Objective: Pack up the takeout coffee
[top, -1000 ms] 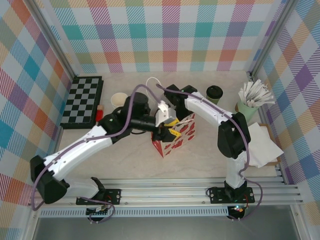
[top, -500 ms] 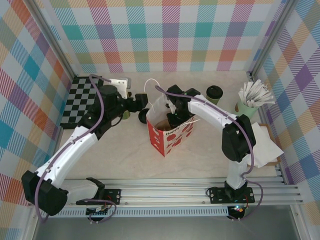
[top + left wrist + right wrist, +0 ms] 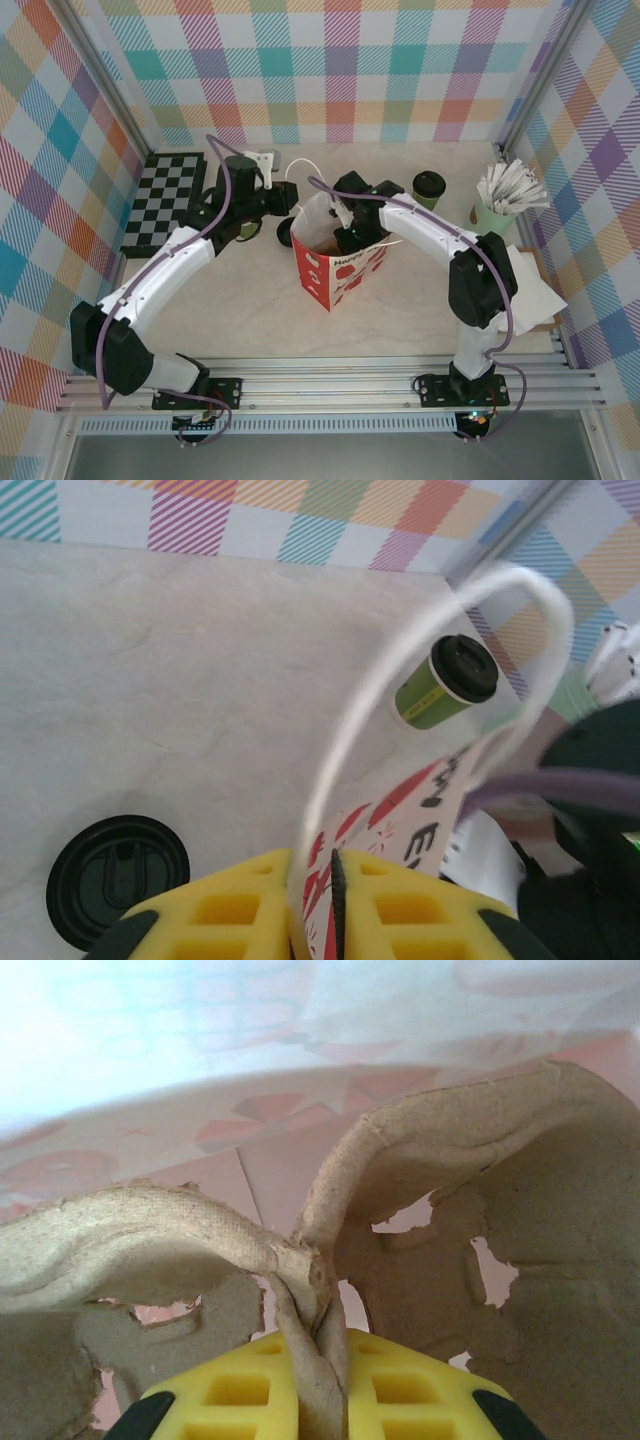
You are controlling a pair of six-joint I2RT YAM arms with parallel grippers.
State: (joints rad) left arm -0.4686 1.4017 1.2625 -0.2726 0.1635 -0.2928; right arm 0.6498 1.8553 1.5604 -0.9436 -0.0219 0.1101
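The takeout coffee (image 3: pixel 429 187), a small cream-and-green cup with a black lid, stands on the table behind and right of the red-and-white paper bag (image 3: pixel 345 275); it also appears far off in the left wrist view (image 3: pixel 448 680). My left gripper (image 3: pixel 293 205) (image 3: pixel 335 900) is closing on the bag's (image 3: pixel 430 800) white handle loop (image 3: pixel 350 720). My right gripper (image 3: pixel 348 232) (image 3: pixel 320 1370) reaches down inside the bag, shut on a ridge of a brown pulp cup carrier (image 3: pixel 500 1190).
A loose black lid (image 3: pixel 117 878) lies on the table left of the bag. A chessboard (image 3: pixel 165 200) sits at the back left. A mint cup of white sticks (image 3: pixel 505 200) and white napkins (image 3: pixel 525 285) stand at the right.
My left gripper left the bag's mouth, swung back and left while open, then came to the bag's white handle loop and is closing on it. The right gripper stayed inside the bag.
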